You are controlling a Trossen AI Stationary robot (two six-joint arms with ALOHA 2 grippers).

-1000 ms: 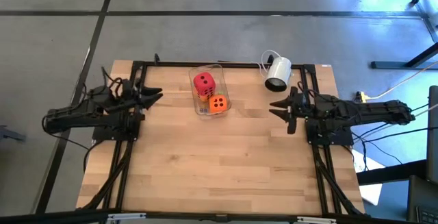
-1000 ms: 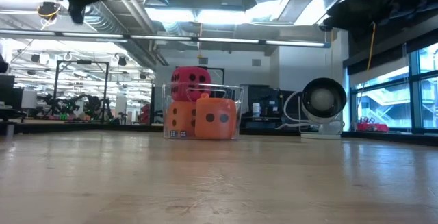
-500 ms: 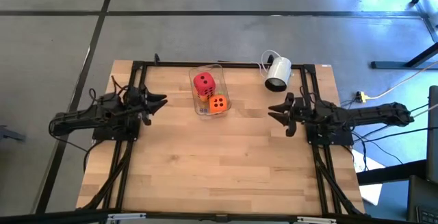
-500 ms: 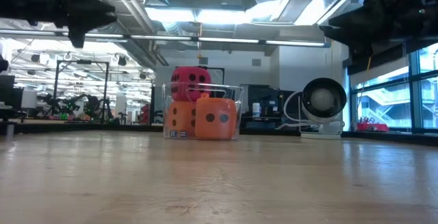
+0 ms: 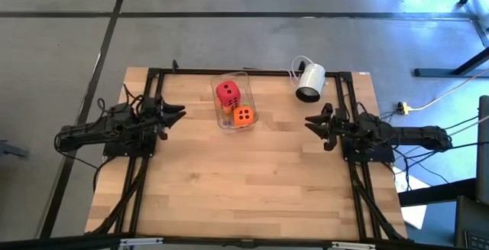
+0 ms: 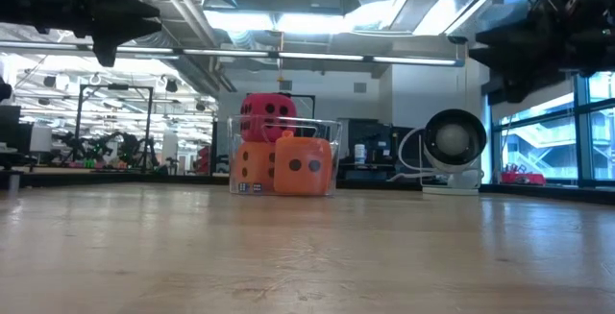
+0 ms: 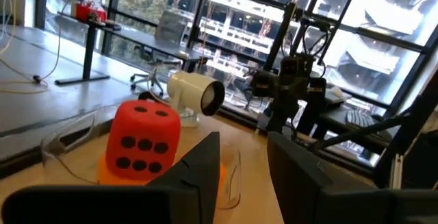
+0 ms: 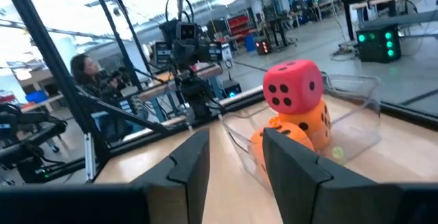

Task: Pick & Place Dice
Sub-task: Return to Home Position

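Note:
A clear plastic container stands on the table's far middle. In it a red die sits on top of an orange die, and a second orange die lies beside them. Tiny coloured pieces lie on the container's floor. My left gripper hovers open to the left of the container, above the table. My right gripper hovers open to its right. The left wrist view shows the red die ahead of the left gripper. The right wrist view shows the red die ahead of the right gripper.
A white round device with a cable stands on the table's far right, behind my right gripper. Black frame rails run along the far edge and both sides. Bare wood fills the near half. A person sits in the room beyond.
Both grippers have come down lower over the table. The left one has shifted a little toward the near edge, and the right arm has drawn back slightly toward the table's right edge. The dice and container have stayed still.

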